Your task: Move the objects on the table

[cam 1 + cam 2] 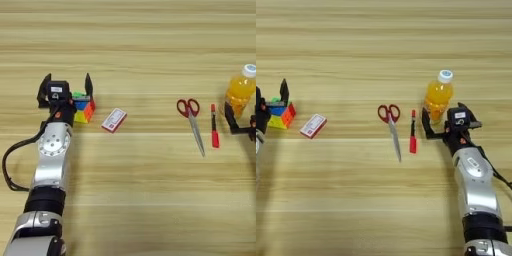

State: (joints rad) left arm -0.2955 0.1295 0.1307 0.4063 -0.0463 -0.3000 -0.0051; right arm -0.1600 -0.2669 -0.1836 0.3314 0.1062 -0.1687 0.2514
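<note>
Below my left claw's (66, 90) spread fingers sits the blocky puzzle cube (83, 106). My right claw (446, 121), fingers apart, stands just before the smooth clear bottle (438, 96); bare grained desk (130, 45) lies beyond.

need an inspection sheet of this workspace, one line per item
surface: light-brown wooden table, plank grain.
job's things: multicoloured puzzle cube; small red-and-white card; red-handled scissors; red pen; clear bottle of orange drink with white cap, upright.
clutter: nothing seen.
grippers: left gripper open at the cube; right gripper open, just in front of the bottle.
cables: black cable looping beside left arm.
surroundings: nothing seen.
</note>
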